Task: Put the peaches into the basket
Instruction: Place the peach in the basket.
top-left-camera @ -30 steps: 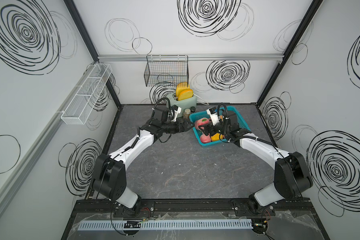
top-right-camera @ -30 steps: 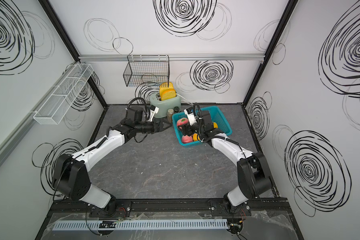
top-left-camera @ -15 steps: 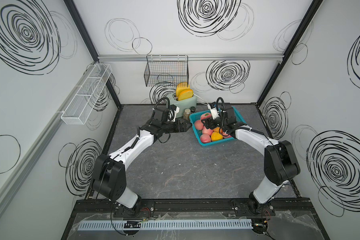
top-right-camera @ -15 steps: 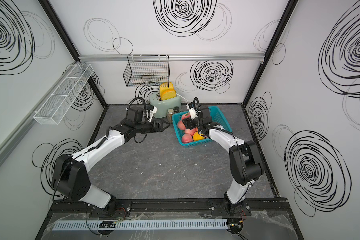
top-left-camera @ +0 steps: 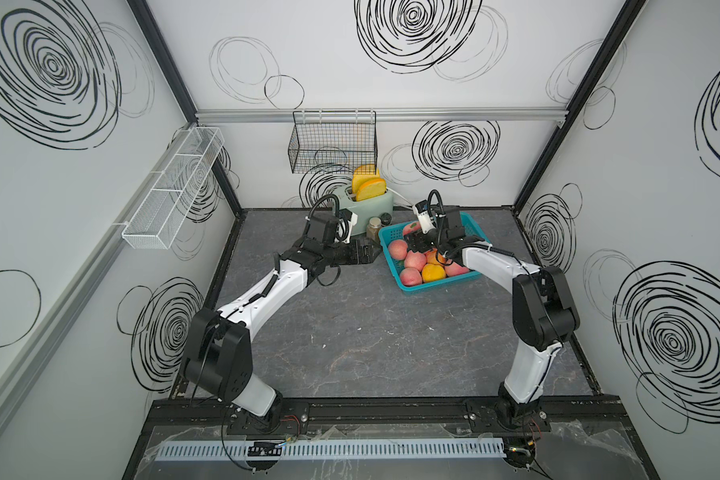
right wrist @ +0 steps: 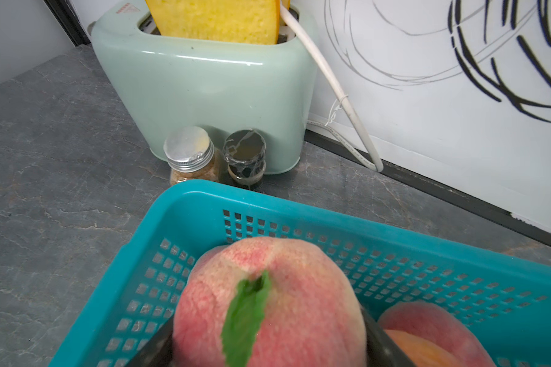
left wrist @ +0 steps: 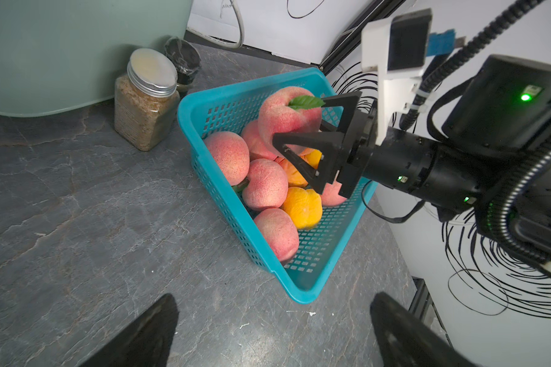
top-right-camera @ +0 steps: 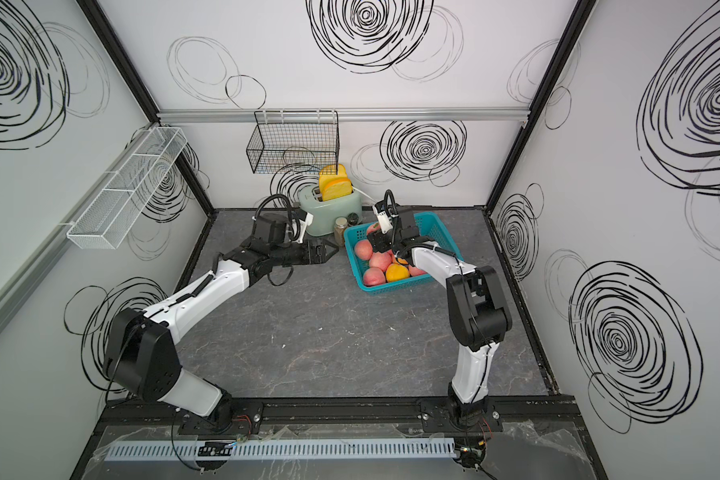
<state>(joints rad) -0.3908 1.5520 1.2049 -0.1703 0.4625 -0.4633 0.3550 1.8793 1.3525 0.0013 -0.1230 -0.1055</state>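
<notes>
While its two fingers [left wrist: 309, 139] pinch a pink peach [left wrist: 283, 120] with a green leaf, the right hand [top-left-camera: 413, 237] hangs over the upper end of the teal basket [top-left-camera: 437, 284], just right of centre in both top views. Beneath it lie the other peaches [top-left-camera: 416, 266], pink and orange, heaped inside the basket. Left of the basket, the left hand [top-left-camera: 362, 254] hovers spread wide and empty above the desk [top-left-camera: 350, 340]. Small red print on the toaster [right wrist: 210, 89] is too blurred to read.

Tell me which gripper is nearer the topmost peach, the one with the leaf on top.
Right. The right gripper grips that peach above the basket; the left gripper is open, outside the basket, over the table beside it.
</notes>
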